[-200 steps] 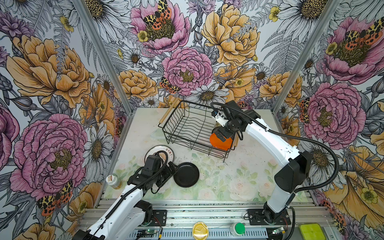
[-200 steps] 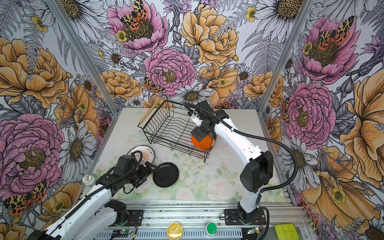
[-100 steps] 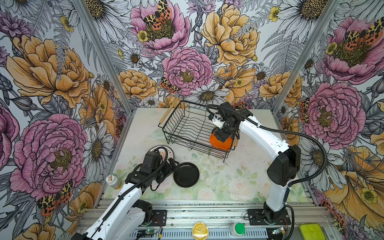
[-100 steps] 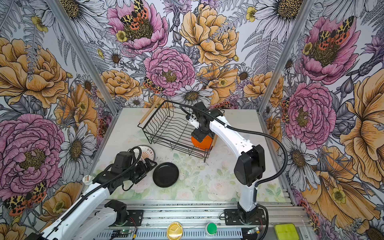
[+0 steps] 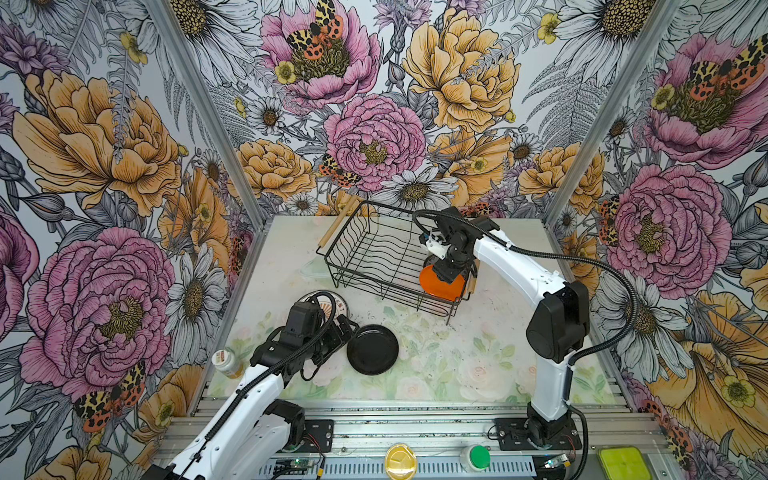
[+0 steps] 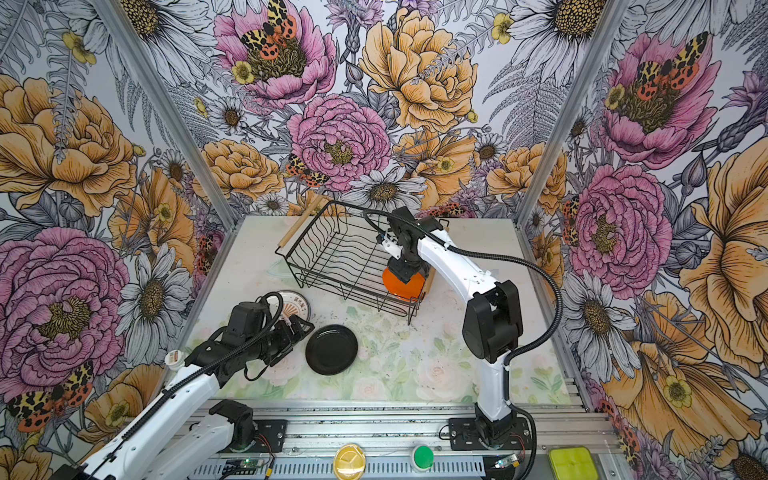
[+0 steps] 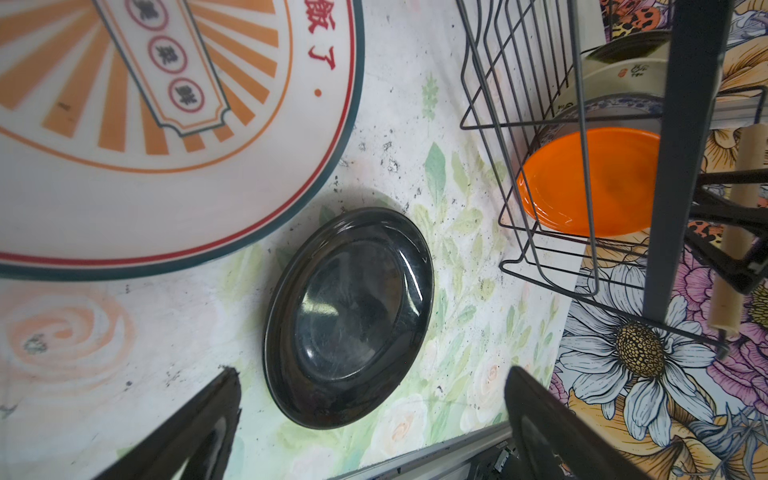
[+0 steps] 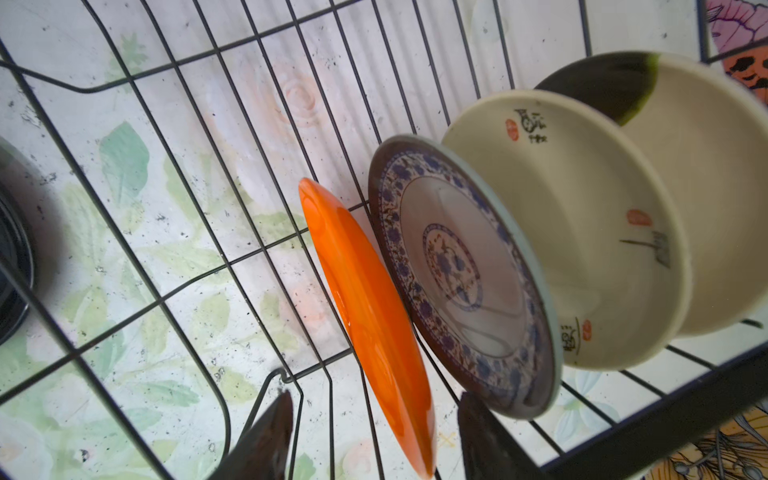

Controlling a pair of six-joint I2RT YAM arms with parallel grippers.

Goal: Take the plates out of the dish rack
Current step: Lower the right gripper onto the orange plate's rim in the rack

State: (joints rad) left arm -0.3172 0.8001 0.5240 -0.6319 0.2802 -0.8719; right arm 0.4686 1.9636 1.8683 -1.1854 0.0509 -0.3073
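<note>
Left wrist view: your left gripper (image 7: 372,374) has its jaws spread wide, with nothing held between them.
Printed plate: the white plate (image 7: 124,187) with orange rays and a dark rim lies flat on the table (image 5: 436,353). It sits beside the left gripper, and in both top views that arm partly covers it.
Black plate: this one (image 7: 349,316) lies flat just ahead of the left fingertips (image 7: 230,376), clear of them. It is near the printed plate but not touching it.
Dish rack: the wire basket (image 5: 376,266) stands beyond the left gripper, well apart from it. Your right arm reaches down into one end.
Orange plate: it (image 8: 365,299) stands on edge in the rack, tilted, with its rim between the right gripper's fingers.
Right gripper: the jaws (image 8: 374,397) are partway apart and straddle the orange rim. The right wrist view shows a gap on each side, so you can't call it a grip.
Blue-patterned plate: it (image 8: 453,266) stands just behind the orange one, close by one right finger.
Cream plates: two more (image 8: 582,232) stand further along the row, away from the right gripper. The last (image 8: 706,187) has a black patch.
</note>
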